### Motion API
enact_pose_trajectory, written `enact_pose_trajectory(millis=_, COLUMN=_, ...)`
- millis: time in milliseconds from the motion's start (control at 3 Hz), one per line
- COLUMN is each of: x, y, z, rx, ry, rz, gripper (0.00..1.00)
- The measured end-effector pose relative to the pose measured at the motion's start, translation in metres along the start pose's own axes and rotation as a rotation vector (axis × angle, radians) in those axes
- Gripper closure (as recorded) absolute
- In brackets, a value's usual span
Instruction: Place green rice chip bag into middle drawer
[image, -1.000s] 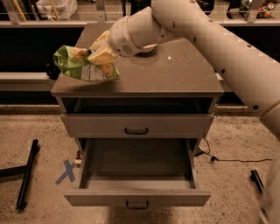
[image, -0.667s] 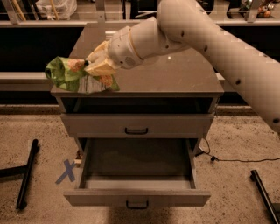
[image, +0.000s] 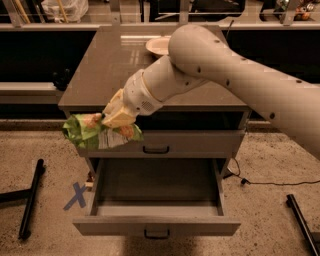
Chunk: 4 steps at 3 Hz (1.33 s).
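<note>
Camera view: the pale two-finger pincer (image: 117, 117) at the end of the thick cream arm (image: 235, 80) is clamped on the top of the small crinkly green rice chip bag (image: 90, 131). Change from a second ago: the bag was then held over the left edge of the grey cabinet tabletop (image: 110, 70). Now it has come forward and down off the front-left corner, and hangs in the air before the left end of the shut upper grey drawer front (image: 200, 144). Just below, the wide shallow grey middle drawer (image: 155, 226) stands pulled out, with the bag not yet inside. Judgement: the carry is well along and the release is not done. The bag looks to sit over the drawer's left wall rather than its middle, so a shift right and further down seems needed. In the way: that left wall, over which the crinkly bag could drape or catch. Around: round white bowl (image: 159, 46) at the back of the tabletop; blue X mark (image: 76, 195) on the speckled floor at left; thin black cable (image: 260, 182) at right.
</note>
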<state>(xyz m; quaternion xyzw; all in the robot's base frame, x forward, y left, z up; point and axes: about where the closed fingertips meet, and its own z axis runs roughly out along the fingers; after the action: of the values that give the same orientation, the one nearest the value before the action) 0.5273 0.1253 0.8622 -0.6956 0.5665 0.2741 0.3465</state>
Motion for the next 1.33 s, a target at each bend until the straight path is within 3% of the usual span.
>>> enact_pose_trajectory(millis=333, x=0.004, y=0.003, z=0.003, rx=-0.008, ry=0.008, rz=0.019, gripper=1.00)
enact_pose_trajectory(millis=667, x=0.020, y=0.009, z=0.023, rx=-0.035, ry=0.031, rz=0.075, gripper=1.00)
enact_pose_trajectory(millis=1333, x=0.106, y=0.043, z=0.085, rx=-0.097, ry=0.042, rz=0.320, gripper=1.00)
